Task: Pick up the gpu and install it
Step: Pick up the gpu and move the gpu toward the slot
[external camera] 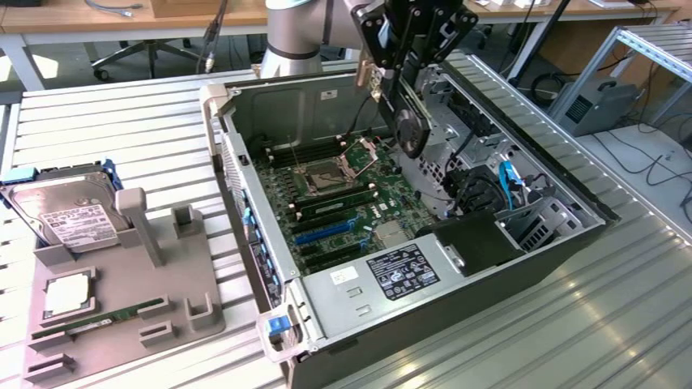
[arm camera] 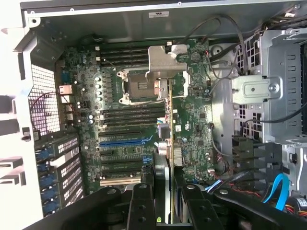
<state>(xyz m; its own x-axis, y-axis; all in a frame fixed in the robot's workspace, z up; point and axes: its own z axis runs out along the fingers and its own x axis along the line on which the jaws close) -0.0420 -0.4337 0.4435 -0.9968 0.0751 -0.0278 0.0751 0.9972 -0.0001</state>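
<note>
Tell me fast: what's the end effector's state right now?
End effector: closed, holding the gpu above the open computer case.

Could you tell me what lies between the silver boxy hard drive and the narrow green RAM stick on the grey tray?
A square silver processor chip, seated in the grey tray, as the exterior view shows.

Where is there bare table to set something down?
Bare: the table on the exterior view's right of the case, and the slats beyond the hard drive. Crowded: the tray, and inside the case, where the gripper holds the gpu over the motherboard.
</note>
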